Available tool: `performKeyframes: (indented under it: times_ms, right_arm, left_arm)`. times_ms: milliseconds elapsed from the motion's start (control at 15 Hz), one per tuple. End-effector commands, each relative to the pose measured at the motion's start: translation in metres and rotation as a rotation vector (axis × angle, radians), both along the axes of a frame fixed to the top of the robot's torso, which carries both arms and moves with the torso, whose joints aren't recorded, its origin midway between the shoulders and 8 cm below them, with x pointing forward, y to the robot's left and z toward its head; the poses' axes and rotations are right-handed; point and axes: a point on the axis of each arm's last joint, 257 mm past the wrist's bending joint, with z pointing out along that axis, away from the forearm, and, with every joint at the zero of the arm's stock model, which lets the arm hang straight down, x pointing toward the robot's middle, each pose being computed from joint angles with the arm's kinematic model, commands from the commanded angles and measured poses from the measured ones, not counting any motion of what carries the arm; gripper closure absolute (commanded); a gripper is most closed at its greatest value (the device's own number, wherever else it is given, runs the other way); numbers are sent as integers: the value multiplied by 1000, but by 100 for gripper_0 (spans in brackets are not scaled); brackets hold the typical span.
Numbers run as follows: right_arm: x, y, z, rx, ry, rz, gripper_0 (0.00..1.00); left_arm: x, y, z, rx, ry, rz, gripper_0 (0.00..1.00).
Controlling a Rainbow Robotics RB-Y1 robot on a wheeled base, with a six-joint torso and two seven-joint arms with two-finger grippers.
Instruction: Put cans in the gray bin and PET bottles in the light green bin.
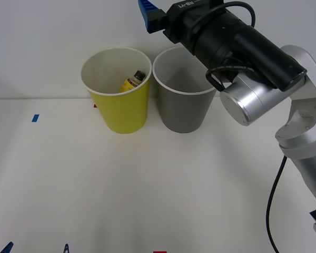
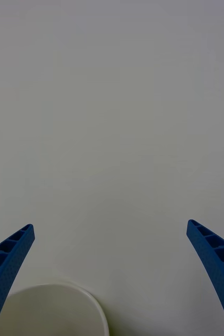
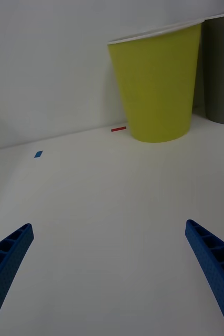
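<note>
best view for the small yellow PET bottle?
Front view: the small yellow plastic bottle lies inside the round yellow-green plastic bin. The left wrist view sees that bin's outer wall; the right wrist view sees a pale rim, bottle hidden.

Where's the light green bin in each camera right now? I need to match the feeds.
Front: light green bin stands upper centre-left on the table, a yellow bottle inside, touching the gray bin on its right.
Left wrist: it stands ahead, beyond the open left gripper, gray bin beside it.
Right wrist: a white rim between the open right gripper's fingers; I can't tell whose.
Shared landmark: the red tape mark at the green bin's base, in front and left wrist.
</note>
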Motion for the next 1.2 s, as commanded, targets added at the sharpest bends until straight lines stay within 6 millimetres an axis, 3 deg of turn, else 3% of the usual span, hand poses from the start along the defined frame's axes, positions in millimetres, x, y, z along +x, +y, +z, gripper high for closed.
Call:
performKeyframes:
  times_ms: [67,267,600,867,1200]
  right_arm:
    - [-28,-47,-11,-29,47,-67,0]
    - [-66,-85,-15,-56,113,-153,0]
    - [-105,-145,-47,-6,177,-237,0]
    - [-125,-185,-78,8,197,-308,0]
    - [-145,-216,-117,-29,191,-386,0]
  left_arm:
    - [0,0,0,0,0,0,0]
    - [0,0,0,0,0,0,0]
    - [0,0,0,0,0,0,0]
    - [0,0,0,0,0,0,0]
    - [0,0,0,0,0,0,0]
